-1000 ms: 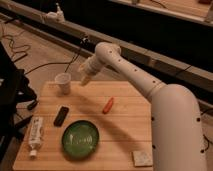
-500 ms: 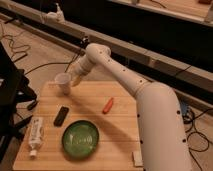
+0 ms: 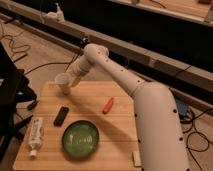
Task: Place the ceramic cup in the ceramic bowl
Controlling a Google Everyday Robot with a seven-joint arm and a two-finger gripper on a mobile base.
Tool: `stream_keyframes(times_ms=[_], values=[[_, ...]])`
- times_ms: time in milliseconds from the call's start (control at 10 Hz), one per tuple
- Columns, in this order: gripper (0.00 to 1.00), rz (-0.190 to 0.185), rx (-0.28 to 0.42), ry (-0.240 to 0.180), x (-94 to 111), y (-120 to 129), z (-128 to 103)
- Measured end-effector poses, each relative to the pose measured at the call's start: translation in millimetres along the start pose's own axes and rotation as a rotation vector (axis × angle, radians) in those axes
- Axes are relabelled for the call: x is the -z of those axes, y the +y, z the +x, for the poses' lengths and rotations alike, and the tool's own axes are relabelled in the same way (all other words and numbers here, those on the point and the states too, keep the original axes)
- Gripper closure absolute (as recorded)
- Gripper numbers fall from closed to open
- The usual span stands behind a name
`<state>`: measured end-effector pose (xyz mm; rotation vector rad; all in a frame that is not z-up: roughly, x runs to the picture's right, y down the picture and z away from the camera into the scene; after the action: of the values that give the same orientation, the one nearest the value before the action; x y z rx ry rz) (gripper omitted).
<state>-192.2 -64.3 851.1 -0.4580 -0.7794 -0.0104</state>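
The pincer (image 3: pixel 73 81) hangs at the far left corner of the surface (image 3: pixel 120 130), right against the right-hand side of the ceramic cup (image 3: pixel 62 82), with its fingers spread wide. Whether one finger reaches inside the cup or both stand beside it cannot be told. A second ago the pincer hung clearly to the right of the cup with a gap between them. Half a second ago it had drawn close, and now that gap is gone. The arm (image 3: pixel 125 80) has swung leftward and lower to get there, and its white body fills less of the right side of the view than before. The cup stands upright on the surface where it stood earlier, well apart from the ceramic bowl (image 3: pixel 80 139), which sits near the front edge, unmoved. Between cup and bowl lies a black flat object (image 3: pixel 61 115), with a white tube (image 3: pixel 35 134) at the left edge and a red-orange stick (image 3: pixel 107 105) to the right, all where they were.
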Motion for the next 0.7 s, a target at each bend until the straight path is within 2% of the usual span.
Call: stream_keyframes(times_ms=[200, 700], values=[[0.37, -0.002, -0.001, 0.018, 4, 0, 11], [0.37, -0.063, 0.028, 0.002, -35, -8, 3]])
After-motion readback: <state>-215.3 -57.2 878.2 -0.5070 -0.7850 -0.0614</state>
